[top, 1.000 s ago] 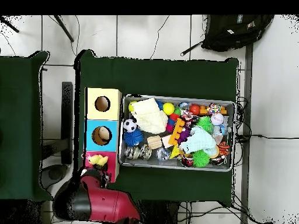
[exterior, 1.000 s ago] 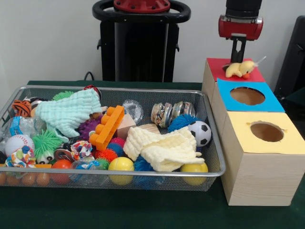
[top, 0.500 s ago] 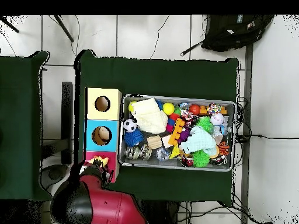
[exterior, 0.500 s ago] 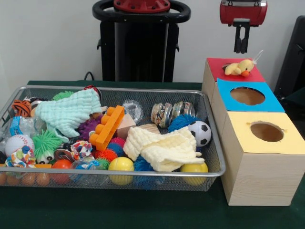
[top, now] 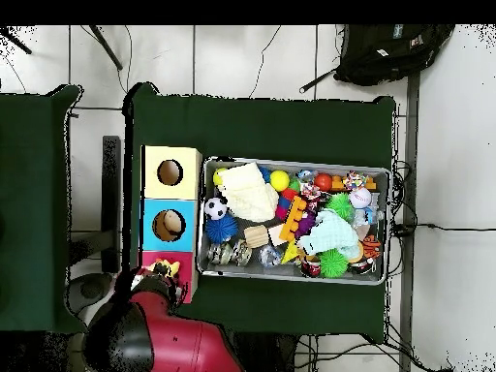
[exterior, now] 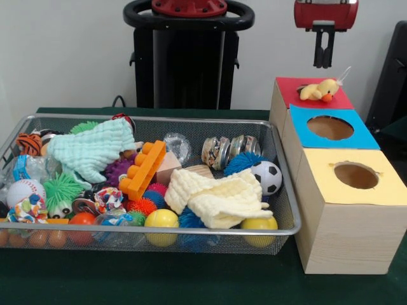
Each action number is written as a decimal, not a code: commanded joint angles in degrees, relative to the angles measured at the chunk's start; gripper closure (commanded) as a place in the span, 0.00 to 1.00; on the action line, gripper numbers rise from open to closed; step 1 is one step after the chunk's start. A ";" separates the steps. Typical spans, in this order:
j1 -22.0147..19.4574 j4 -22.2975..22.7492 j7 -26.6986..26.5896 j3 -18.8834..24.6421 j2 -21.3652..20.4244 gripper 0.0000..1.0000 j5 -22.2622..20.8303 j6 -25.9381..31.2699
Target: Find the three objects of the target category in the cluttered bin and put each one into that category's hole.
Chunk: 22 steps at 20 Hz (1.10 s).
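Above the red-topped box [exterior: 313, 93], the gripper [exterior: 324, 56] hangs in the air, well clear of the box and holding nothing; its two dark fingers [exterior: 329, 47] point straight down with only a thin slit between them, close together. Below it a yellow duck toy [exterior: 320, 90] lies on the red top, over or right beside that box's hole — which of the two I cannot tell, since the duck hides most of the opening. From overhead the duck [top: 163, 266] shows as a yellow patch on the red top, with the red and black arm [top: 155, 334] covering the box's near end.

Next in the row stand the blue-topped box [exterior: 331, 129] and the yellow-topped box [exterior: 356, 176], each with a round hole that shows open and brown inside.

Beside the boxes sits the wire bin [exterior: 285, 210], crammed with toys. Among them: a pale yellow cloth [exterior: 219, 197] draped toward the end by the boxes, a mint-green cloth [exterior: 92, 149] toward the other end, an orange building block [exterior: 144, 169] tilted between the two, a small soccer ball [exterior: 267, 176] against the wall nearest the boxes, a baseball [exterior: 24, 190], two yellow balls [exterior: 161, 220] along the front wall, and several spiky rubber balls in blue, green and pink. All of it rests on a dark green tablecloth [exterior: 191, 279].
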 commanded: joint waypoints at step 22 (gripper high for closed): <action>-1.18 -3.93 7.23 3.81 5.99 1.00 -1.56 -0.65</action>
